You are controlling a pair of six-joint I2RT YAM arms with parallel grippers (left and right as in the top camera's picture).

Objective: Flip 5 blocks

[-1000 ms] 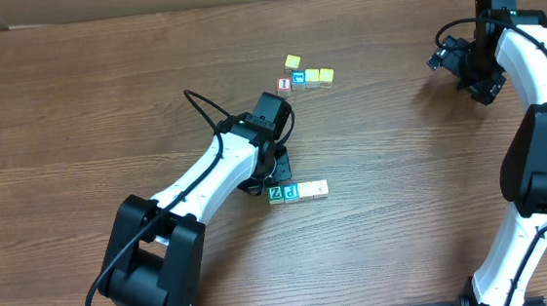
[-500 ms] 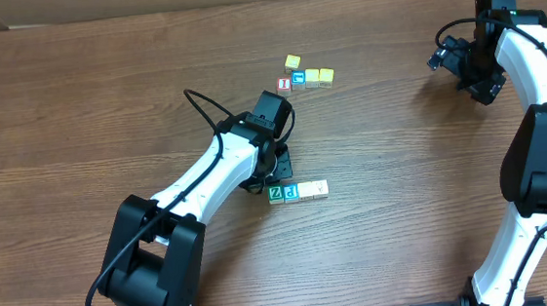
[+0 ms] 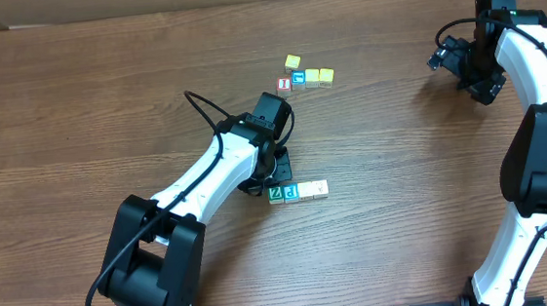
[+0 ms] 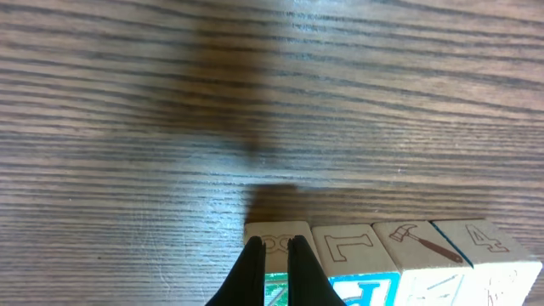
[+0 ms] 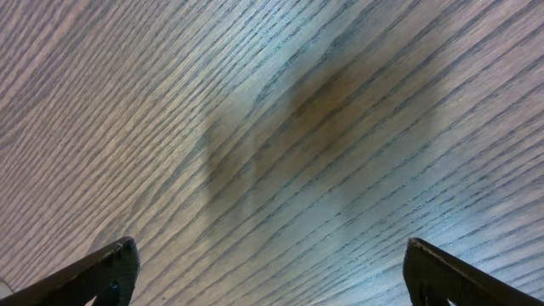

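Clenched shut, the left gripper (image 4: 274, 248) hovers at the end cube (image 4: 276, 229) of the row of blocks (image 3: 297, 191) at mid-table, likely needing a careful nudge to roll it; the right gripper (image 5: 272, 270) idles open, well apart.

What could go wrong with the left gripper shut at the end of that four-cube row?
1. The left gripper is shut at the teal-faced wooden cube, so it can only push; the cube may slide on the wooden table instead of tipping.
2. That cube sits flush against the blue-faced wooden cube, which could get dragged along.
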